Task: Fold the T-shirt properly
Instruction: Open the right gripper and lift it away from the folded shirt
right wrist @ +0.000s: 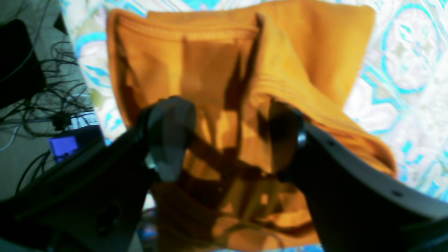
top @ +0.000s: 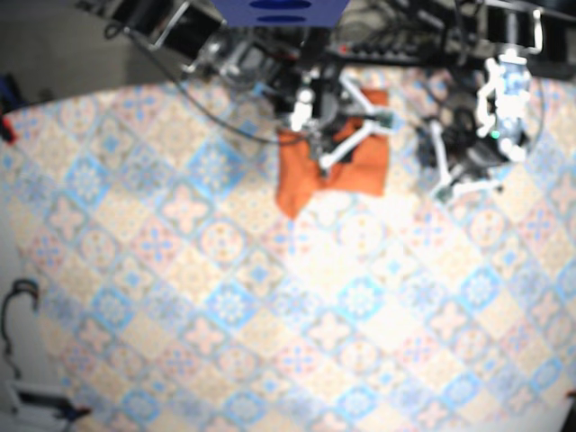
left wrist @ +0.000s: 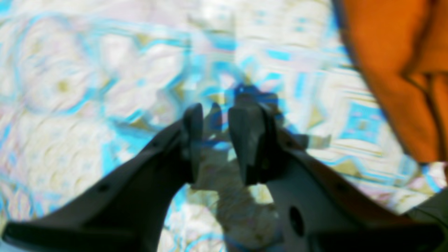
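Note:
The orange T-shirt (top: 351,171) lies folded into a small rectangle near the table's far edge, with one corner hanging lower at its left (top: 290,200). My right gripper (right wrist: 227,140) hovers open directly over the shirt (right wrist: 217,70), its fingers (right wrist: 171,136) spread wide with only cloth beneath them; it shows as the white arm tip (top: 326,162) in the base view. My left gripper (left wrist: 215,140) is off to the side over bare tablecloth. Its fingers stand a narrow gap apart and hold nothing. The shirt's edge (left wrist: 395,70) sits at that view's upper right.
A patterned blue, orange and cream tablecloth (top: 270,297) covers the whole table. Cables and a black box (right wrist: 21,63) lie beyond the table's edge by the shirt. Dark equipment and wiring (top: 405,36) crowd the far side.

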Controlling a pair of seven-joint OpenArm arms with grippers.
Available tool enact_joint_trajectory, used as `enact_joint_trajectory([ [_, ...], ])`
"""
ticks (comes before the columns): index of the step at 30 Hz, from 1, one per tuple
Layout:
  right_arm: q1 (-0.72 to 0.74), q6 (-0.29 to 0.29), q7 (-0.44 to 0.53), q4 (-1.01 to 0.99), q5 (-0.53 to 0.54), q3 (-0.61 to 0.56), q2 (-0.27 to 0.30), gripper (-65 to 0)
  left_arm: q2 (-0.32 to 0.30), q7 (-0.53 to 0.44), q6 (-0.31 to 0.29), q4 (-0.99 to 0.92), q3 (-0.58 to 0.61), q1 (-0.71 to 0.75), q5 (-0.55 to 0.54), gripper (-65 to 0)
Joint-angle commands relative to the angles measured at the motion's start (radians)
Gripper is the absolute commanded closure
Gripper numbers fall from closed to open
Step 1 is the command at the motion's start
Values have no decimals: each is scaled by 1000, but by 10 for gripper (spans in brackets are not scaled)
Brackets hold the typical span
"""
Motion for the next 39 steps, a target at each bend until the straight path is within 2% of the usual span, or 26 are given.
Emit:
enact_joint_trajectory([
  [1,23,-3,18,27,7,2,-17,-366,-17,-17,3,18,-8,-10,1,-176],
  [6,40,-3,15,1,8,-2,-63,-366,-17,-17,3,17,-8,-8,1,-176],
  [12,70,-3,14,-57,7,-25,-66,-366,-24,-15,3,18,-8,-7,1,-176],
  [14,70,-3,9,-26,7,-25,-61,-366,-47,-17,3,18,-6,15,1,-176],
  [17,70,-3,-55,61,5,-24,-60,-366,-50,-17,3,20,-6,18,1,-176],
  [19,70,-3,-75,127,5,-21,-40,-366,-54,-17,3,20,-6,29,1,-176],
  [22,69,-3,-100,248,5,-16,-32,-366,-89,-17,3,22,-5,61,1,-176],
  [25,67,-3,-126,299,-47,35,-32,-366,-95,-17,3,22,-5,105,2,-176],
  [28,66,-3,-124,284,-93,75,-37,-366,-139,-9,6,22,46,147,4,-176],
  [33,67,-3,-121,244,-98,179,-27,-366,-222,-9,8,22,205,220,134,-176],
  [39,67,-3,-83,181,-98,259,14,-366,-228,-11,8,69,281,303,337,-176],
])
